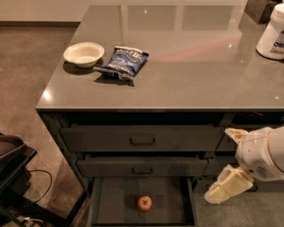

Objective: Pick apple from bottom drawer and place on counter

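Far left, low: a dark piece of equipment (13,166) stands on the brown floor (26,80), with a cable (42,184) trailing beside it.

Desk (191,66): glossy grey top carrying light reflections. Near its left edge sits a white bowl (83,53), upright. Just beside the bowl, to its right, lies a blue snack bag (123,62), flat on the surface.

Cabinet front below the desk: two dark drawer fronts (142,139) with thin bar handles, both closed, one above the other.

Bottom drawer (115,195): pulled out, with its flat dark floor exposed. The apple (144,203) rests on that floor, roughly central between the side walls, red with a paler patch. Nothing is touching it.

Hand (221,165): at the right of the cabinet, level with the drawer fronts, higher than the apple and well apart from it. Its two pale fingers (226,188) are spread apart, one upper and one lower, with nothing between them.

Far right of the desk: a white tub (273,33), partly cut off by the edge of the view. A dark object (259,9) sits at the back corner, too little of it in view to identify.
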Motion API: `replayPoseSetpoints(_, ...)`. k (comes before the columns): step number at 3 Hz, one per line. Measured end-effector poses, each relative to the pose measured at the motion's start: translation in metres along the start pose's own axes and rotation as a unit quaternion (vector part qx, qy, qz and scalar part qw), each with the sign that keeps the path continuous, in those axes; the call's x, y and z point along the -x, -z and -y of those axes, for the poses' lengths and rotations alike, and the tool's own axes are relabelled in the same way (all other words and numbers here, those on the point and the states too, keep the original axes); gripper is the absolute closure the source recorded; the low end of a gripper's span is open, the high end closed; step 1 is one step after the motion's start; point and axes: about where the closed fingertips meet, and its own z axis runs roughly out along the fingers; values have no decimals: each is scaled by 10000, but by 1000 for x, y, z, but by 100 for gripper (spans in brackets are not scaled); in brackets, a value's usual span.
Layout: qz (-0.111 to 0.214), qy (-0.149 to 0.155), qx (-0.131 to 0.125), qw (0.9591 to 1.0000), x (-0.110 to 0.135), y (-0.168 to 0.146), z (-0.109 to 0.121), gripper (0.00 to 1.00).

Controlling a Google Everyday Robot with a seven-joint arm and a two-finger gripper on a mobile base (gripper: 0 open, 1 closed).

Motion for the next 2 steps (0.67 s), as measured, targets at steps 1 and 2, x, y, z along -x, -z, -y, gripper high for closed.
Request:
replayPoseSetpoints(1, 386, -202, 104, 9990, -8, -30, -7, 0)
replayPoseSetpoints(2, 1185, -612, 518, 9897, -24, -111, -37, 0)
